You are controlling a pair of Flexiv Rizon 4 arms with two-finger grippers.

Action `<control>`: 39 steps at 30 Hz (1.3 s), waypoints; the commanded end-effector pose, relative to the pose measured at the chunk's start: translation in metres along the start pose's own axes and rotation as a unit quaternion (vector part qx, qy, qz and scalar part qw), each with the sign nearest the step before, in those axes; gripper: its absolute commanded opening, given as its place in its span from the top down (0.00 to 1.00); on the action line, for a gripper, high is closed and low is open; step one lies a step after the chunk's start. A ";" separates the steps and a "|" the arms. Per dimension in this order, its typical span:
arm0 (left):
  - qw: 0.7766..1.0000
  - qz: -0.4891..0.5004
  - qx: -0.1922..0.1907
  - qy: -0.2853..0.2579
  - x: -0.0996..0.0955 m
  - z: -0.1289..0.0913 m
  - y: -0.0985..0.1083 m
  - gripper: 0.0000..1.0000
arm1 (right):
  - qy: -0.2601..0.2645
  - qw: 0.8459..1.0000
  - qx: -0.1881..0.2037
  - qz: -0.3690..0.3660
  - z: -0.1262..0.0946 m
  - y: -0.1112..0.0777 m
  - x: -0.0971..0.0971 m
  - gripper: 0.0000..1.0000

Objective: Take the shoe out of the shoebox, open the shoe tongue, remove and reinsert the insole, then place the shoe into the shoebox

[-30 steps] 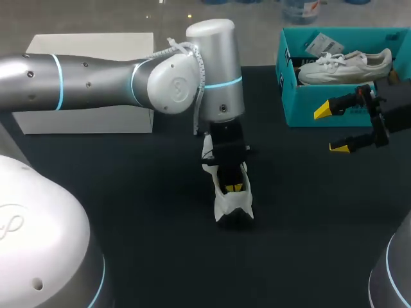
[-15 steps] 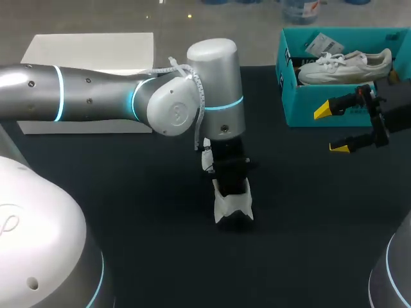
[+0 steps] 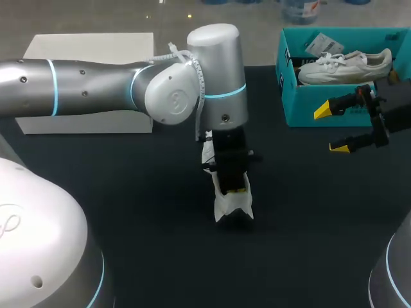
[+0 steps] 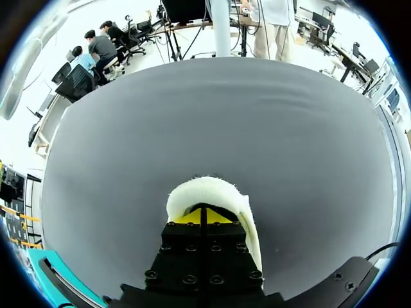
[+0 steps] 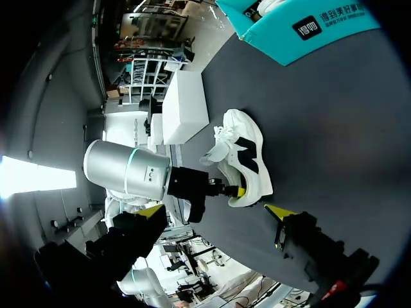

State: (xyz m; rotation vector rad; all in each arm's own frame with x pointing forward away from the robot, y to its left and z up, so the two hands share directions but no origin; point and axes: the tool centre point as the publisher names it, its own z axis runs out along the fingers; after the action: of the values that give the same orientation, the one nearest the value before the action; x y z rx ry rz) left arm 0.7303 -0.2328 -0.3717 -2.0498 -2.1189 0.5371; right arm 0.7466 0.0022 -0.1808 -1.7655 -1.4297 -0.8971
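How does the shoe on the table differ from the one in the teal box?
The table shoe stands on the black table with the left hand at its heel opening; the boxed shoe lies in the teal shoebox, untouched. The table shoe has black side marks in the right wrist view; the boxed shoe looks plain. Both are white lace-ups.

The head camera looks down on the surface (image 3: 128, 212) from above and behind. The left wrist camera hangs close over the shoe (image 4: 212, 190); the right wrist camera sees that shoe from farther off.
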 end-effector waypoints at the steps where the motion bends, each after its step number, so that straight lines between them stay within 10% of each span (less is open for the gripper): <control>1: 1.000 0.003 0.011 -0.004 -0.001 0.016 0.004 1.00 | -0.002 1.000 0.000 0.001 0.001 0.000 0.000 0.00; 10: 1.000 0.002 0.018 0.017 0.007 0.038 0.008 1.00 | -0.002 1.000 0.000 0.001 0.001 0.000 0.000 0.00; 23: 0.997 -0.008 -0.082 0.010 0.010 0.000 0.022 1.00 | -0.002 1.000 0.000 0.001 0.001 0.000 0.000 0.00; 39: 0.987 0.003 -0.156 0.042 0.007 0.016 0.043 1.00 | -0.002 1.000 0.000 0.001 0.001 0.000 0.000 0.00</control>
State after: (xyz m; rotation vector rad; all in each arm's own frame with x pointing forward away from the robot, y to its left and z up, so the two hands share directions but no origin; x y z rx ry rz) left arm 0.7668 -0.2261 -0.4049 -2.1872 -2.2545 0.1703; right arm 0.7466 0.0022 -0.1808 -1.7654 -1.4297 -0.8971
